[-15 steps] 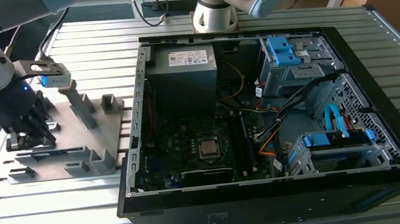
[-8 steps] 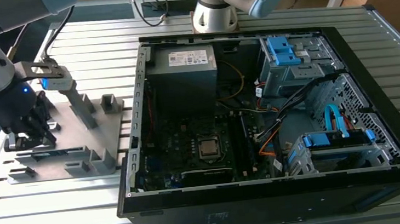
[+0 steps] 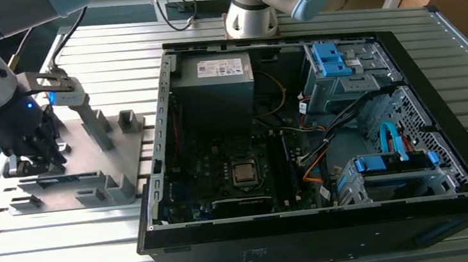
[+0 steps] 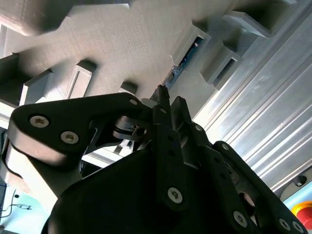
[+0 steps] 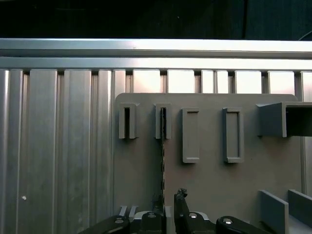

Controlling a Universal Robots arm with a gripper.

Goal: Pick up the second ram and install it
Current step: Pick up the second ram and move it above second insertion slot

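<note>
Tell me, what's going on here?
The arm's gripper is down at the grey fixture, over about the middle of the ram. The ram stands edge-on in the fixture's slots, not yet lifted. The open PC case lies beside the fixture, on the exterior view's right.

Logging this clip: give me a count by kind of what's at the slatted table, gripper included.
PC case: 1
Fixture plate: 1
Ram: 1
Gripper: 1
Total: 4
</note>
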